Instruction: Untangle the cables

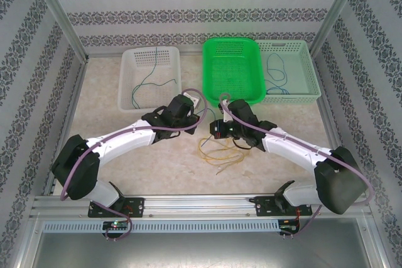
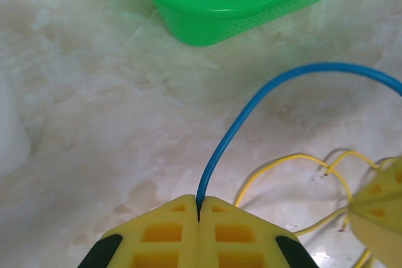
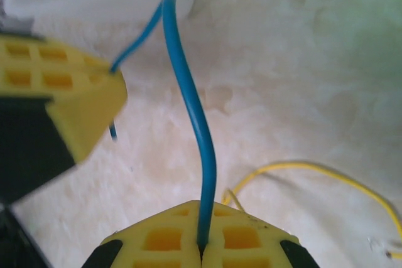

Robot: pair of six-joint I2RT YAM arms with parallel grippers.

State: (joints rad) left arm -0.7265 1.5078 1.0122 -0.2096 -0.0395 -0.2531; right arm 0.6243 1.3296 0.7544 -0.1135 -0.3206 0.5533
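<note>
Your left gripper (image 2: 198,213) and right gripper (image 3: 202,243) both clamp the same blue cable (image 2: 226,136), which arches between them. The yellow cables (image 2: 295,155) lie loose nearer your right.

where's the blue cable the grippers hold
Seen from both wrists, the blue cable arcs mid-table between the shut left gripper and right gripper, in front of the green basket, yellow cables alongside.

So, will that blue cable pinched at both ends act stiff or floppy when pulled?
Likely springy rather than limp: the blue cable holds a smooth arc between the shut left fingers and right fingers. Probably light and thin, so a loose pinch might let it slip. Released, it may sag onto the yellow cables.
</note>
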